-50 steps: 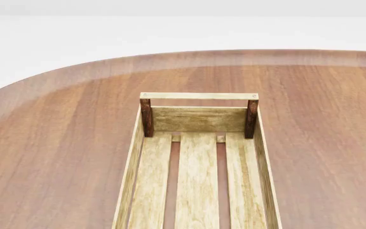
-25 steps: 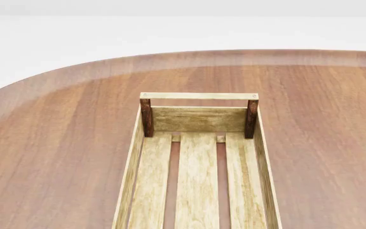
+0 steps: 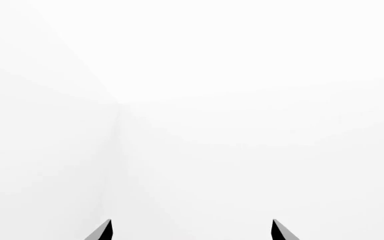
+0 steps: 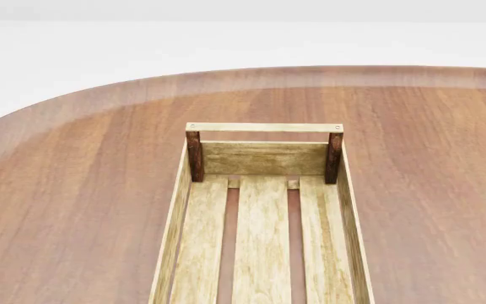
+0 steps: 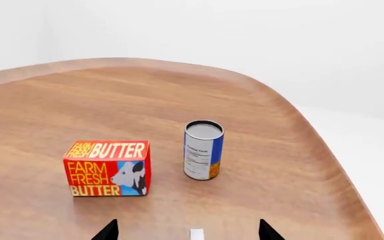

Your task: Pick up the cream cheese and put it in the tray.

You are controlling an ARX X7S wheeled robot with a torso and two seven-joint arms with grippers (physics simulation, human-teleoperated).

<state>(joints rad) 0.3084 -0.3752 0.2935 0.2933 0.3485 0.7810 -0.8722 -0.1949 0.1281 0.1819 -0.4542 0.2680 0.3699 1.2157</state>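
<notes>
We see the tray (image 4: 262, 215) on the brown tabletop (image 4: 74, 190) in the head view, its long axis running straight away from us, the far end closed by a pale top rail on two dark corner posts, three floor planks lying lengthwise. Nothing lies on the visible planks.

In the right wrist view, the right pincer (image 5: 188, 231) shows only as two dark fingertips (image 5: 107, 231) set wide apart, holding nothing. Between them at the picture's edge sits a small white sliver, likely the cream cheese (image 5: 197, 234); we cannot tell its long axis or which way it points. Farther off on the tabletop stand a red-orange butter box (image 5: 108, 168) and, just beside it but apart, an upright blue-and-white can (image 5: 203, 149).

The left pincer (image 3: 190, 231) faces blank white, its tips well apart and holding nothing.
</notes>
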